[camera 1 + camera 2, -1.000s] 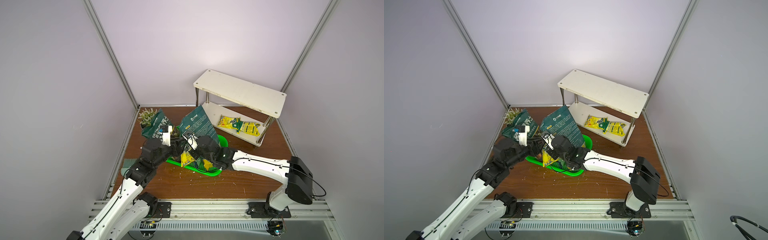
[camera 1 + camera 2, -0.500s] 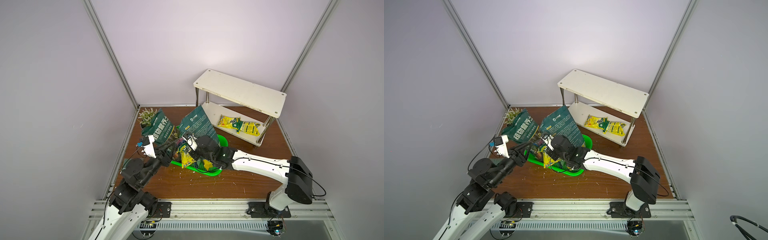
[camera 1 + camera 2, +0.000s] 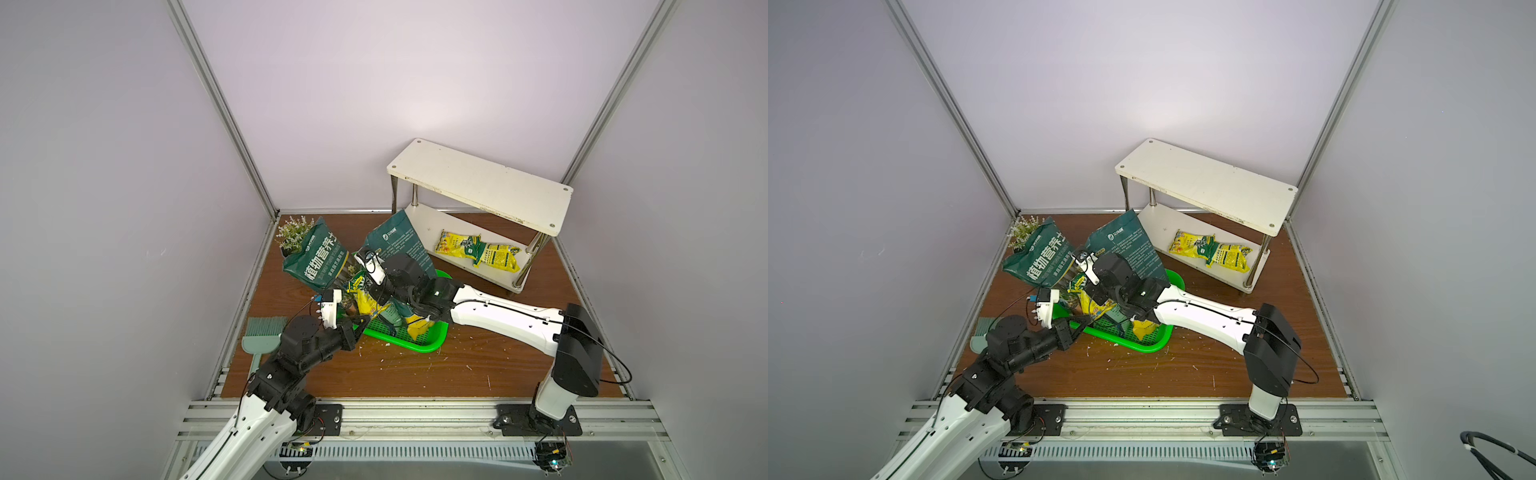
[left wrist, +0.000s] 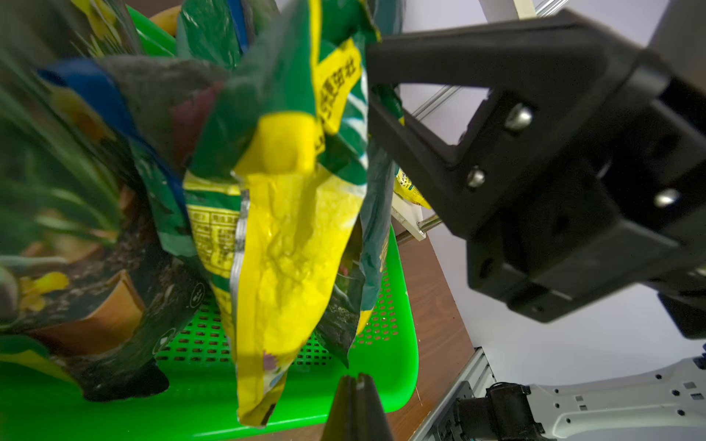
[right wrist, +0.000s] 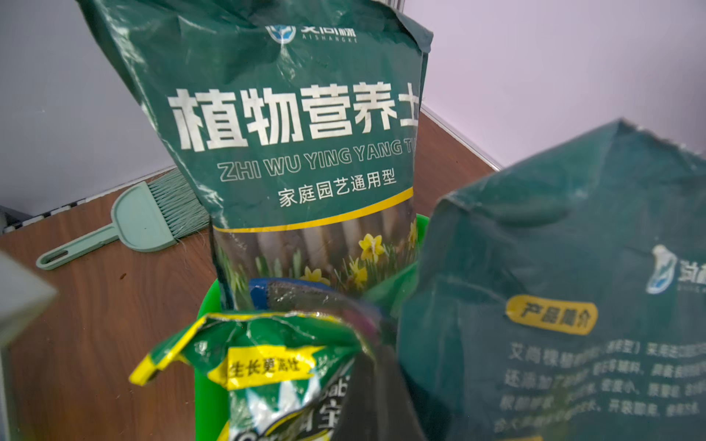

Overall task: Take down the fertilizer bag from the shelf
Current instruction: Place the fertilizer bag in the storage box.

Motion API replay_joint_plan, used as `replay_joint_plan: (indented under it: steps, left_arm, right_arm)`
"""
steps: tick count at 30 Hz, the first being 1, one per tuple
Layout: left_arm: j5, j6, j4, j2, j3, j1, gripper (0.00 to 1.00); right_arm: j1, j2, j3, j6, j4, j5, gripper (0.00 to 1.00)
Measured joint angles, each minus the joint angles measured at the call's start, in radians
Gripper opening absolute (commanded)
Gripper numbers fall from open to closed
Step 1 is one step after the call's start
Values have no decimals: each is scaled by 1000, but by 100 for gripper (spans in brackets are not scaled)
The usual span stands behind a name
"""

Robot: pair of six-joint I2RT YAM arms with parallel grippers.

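The cream-white shelf stands at the back right, and two yellow-green fertilizer bags lie on its lower board. Another yellow-green fertilizer bag hangs upright over the green basket. My right gripper is shut on this bag's top edge, which also shows in the right wrist view. In the left wrist view the same bag hangs just beyond my left gripper. That gripper is shut and empty at the basket's near-left rim.
Two tall dark green soil bags stand in the basket, close on either side of the held bag. A small potted plant sits in the back left corner. A pale green hand brush lies at the left edge. Crumbs dot the wooden floor.
My left arm has drawn back from the bags toward the front and its jaws have closed on nothing. The right gripper has kept its hold on the bag and moved a little to the back left.
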Motion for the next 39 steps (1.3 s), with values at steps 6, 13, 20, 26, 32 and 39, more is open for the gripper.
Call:
replay_joint_plan:
  steps: [6,13,20,26,32,39]
  left_arm:
    - [2,-2,131,97,-12,0,8]
    - [-50,24,165,149,-16,-1,9]
    - [-72,53,246,228,-45,-1,5]
    - [-10,91,332,351,-41,35,0]
    - [8,135,291,312,-40,95,0]
    - [-11,145,240,258,-90,101,0]
  right_arm:
    - [4,-115,-162,20,40,-24,0]
    - [29,-231,-307,61,63,-28,0]
    - [40,-246,-335,88,79,-32,0]
    - [41,-233,-335,90,79,-31,0]
    - [47,-233,-344,93,92,-60,0]
    - [98,-226,-410,105,164,-89,0]
